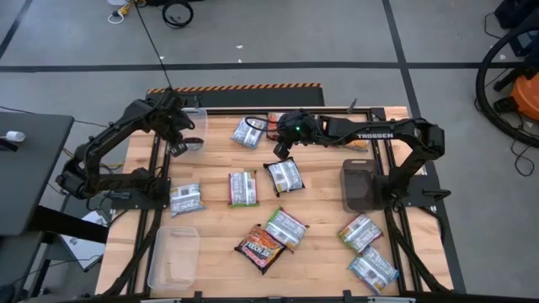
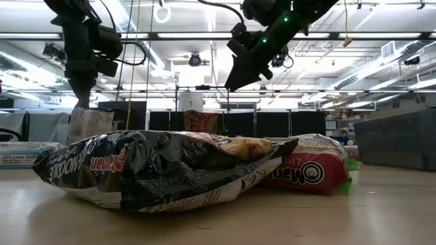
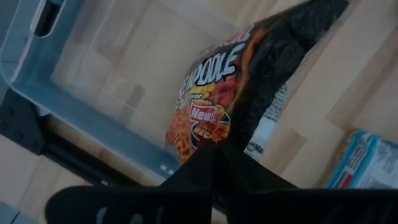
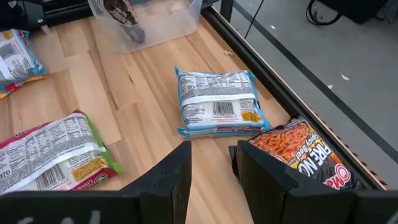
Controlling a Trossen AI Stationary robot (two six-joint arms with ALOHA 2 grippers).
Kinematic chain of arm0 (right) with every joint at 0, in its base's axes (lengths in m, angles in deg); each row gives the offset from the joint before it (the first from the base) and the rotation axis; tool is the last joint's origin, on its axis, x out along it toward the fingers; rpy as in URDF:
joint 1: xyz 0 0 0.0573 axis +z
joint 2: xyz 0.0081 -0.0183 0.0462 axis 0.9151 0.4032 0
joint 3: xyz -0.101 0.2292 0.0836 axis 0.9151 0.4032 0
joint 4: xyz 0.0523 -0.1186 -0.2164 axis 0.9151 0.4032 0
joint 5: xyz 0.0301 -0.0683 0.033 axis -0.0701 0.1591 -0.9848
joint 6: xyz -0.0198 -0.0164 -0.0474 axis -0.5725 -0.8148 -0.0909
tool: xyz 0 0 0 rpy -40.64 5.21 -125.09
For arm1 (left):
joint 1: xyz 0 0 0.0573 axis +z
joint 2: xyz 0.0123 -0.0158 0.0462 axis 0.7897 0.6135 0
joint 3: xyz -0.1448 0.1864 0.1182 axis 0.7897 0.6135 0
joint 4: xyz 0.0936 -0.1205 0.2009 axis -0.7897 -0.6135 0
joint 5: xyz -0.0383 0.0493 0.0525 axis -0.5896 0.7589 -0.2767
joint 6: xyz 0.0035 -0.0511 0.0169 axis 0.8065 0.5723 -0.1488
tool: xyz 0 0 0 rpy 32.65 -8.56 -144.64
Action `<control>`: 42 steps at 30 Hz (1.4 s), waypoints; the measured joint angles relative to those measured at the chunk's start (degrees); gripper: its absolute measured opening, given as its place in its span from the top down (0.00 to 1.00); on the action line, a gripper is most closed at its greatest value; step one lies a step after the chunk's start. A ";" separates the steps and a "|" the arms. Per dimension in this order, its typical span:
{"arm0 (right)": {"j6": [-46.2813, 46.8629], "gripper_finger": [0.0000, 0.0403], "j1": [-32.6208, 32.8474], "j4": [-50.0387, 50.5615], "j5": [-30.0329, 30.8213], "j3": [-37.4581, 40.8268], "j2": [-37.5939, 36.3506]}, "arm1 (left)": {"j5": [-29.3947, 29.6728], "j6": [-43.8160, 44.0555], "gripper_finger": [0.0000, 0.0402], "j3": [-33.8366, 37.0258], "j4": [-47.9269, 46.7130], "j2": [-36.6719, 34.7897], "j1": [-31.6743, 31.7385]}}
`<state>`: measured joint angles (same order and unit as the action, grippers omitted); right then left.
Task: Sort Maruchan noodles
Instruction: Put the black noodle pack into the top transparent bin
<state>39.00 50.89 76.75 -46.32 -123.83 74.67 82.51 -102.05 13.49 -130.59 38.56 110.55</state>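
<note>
My left gripper [image 3: 214,163] is at the table's far left, over a clear bin [image 3: 93,74], and is shut on a dark brown-orange noodle packet [image 3: 211,93]. My right gripper [image 4: 211,165] is open and hovers above the far middle of the table. Below it a blue-white packet [image 4: 217,102] lies flat, with an orange packet [image 4: 311,155] beside it. Several more packets lie flat on the wood: blue-white [image 1: 187,199], green-white [image 1: 242,187] and dark brown-orange [image 1: 259,248]. My left gripper pinches the dark brown-orange packet by one end [image 3: 214,134] between its two fingers, coming from above. The packet hangs below the fingers over the clear bin, lifted clear of the table. Whether its lower end touches the bin floor, I cannot tell.
Another clear bin [image 1: 174,257] stands at the near left and a dark-looking bin [image 1: 362,183] at the right edge. Two packets [image 1: 360,231] [image 1: 373,269] lie near the right corner. Bare wood shows in the table's middle. The black frame rail [image 4: 292,99] runs along the far edge.
</note>
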 joint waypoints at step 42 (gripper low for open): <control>-4.12 0.67 13.54 18.11 1.77 0.02 -10.00 | -19.56 42.74 0.64 -15.54 -3.47 -3.37 -48.01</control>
<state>34.88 64.42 94.86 -44.55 -123.80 64.67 62.95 -59.31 -2.05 -134.06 35.20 62.54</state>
